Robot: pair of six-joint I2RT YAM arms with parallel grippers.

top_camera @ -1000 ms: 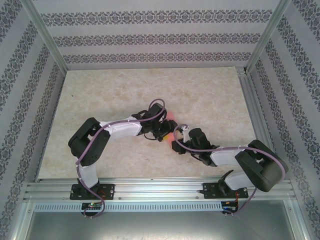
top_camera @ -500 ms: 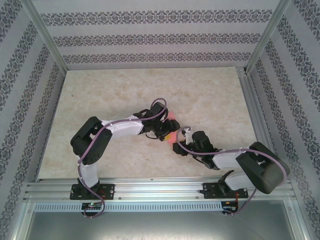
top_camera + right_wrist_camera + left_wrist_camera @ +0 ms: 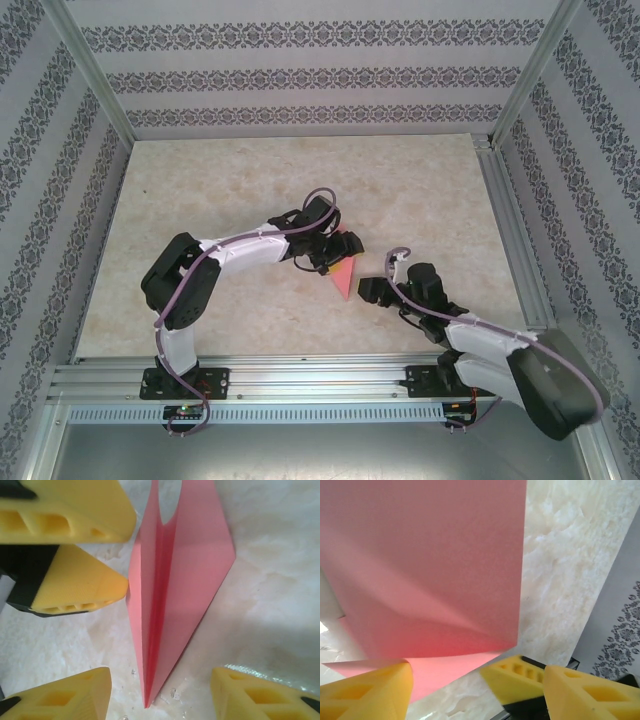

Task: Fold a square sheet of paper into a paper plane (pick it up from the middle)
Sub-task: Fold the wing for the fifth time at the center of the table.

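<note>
Top external, right hand (image 3: 368, 291) withdrawn, paper plane (image 3: 343, 276) uncovered

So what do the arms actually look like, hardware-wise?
The left arm and right arm match: white links, bulky black joint housings, and a lilac cable running along each. Pincer fingers are yellow wedges with moulded slots, on black mounts. No markings legible.
</note>
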